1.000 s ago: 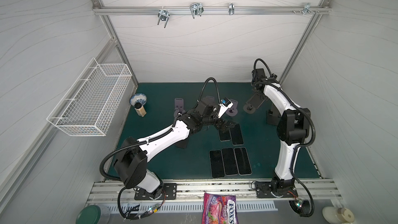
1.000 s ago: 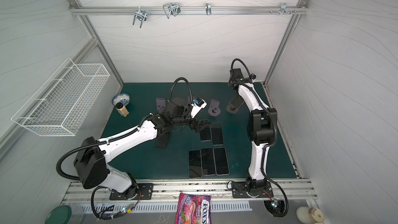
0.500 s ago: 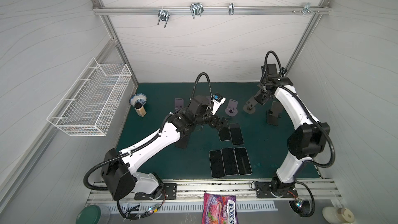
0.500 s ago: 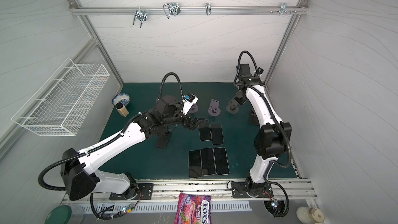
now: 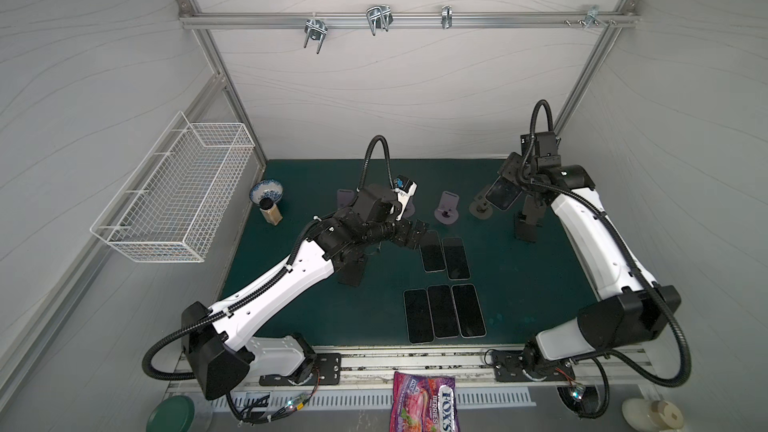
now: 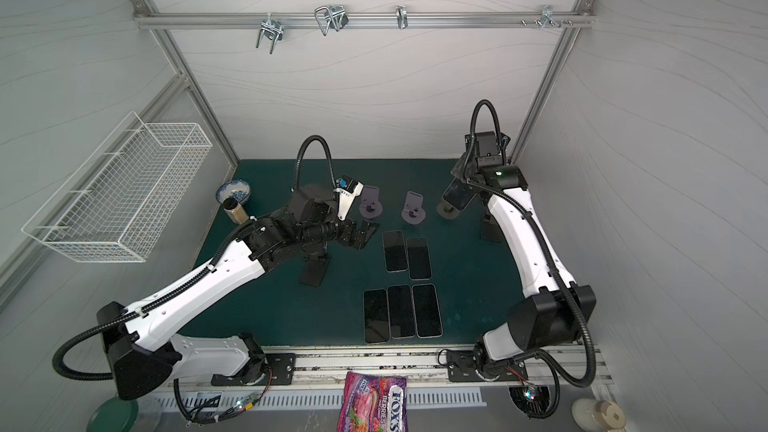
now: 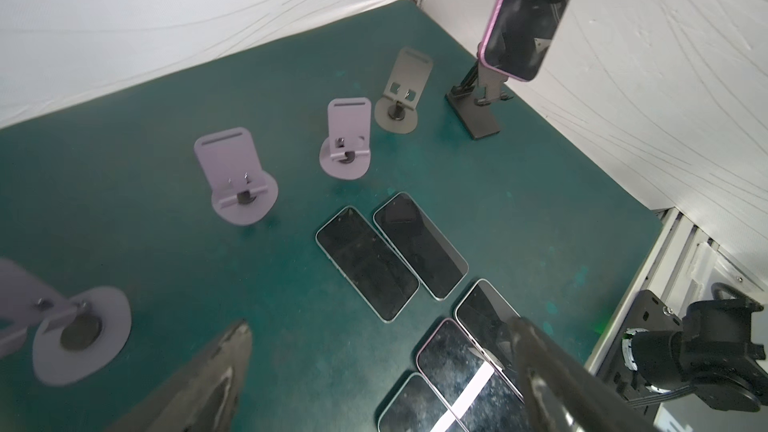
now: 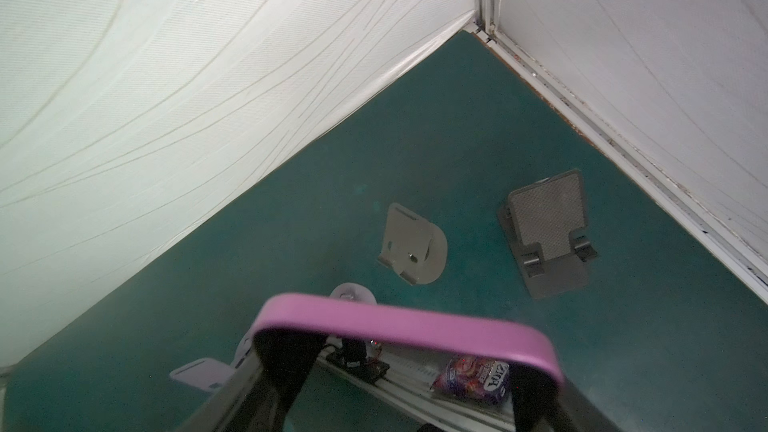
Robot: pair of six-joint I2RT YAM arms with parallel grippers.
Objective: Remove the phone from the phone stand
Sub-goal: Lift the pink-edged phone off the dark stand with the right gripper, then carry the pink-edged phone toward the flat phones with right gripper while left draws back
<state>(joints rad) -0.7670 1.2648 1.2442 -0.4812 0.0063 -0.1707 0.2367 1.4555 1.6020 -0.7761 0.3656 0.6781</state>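
**Phone (image 5: 503, 197) off the stand (image 5: 481, 213)**

Lifts phone higher than a second ago, clear of stand, at 1 o'clock of it. Shifts left pincer (image 7: 379, 322) toward 9 o'clock, wide open, beside flat phones (image 5: 432, 251). Clamps phone across its width in right pincer (image 8: 399, 367), pink end jutting past the tips.

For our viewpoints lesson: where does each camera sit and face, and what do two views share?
Top view: overhead, looking down at the mat; both arms show.
Top view: alongside, same aim and arms; candy bag.
Left wrist: faces flat phones; open left claw shows.
Right wrist: faces stands; right claw grips pink phone.
Shared: both wrist views show that phone.
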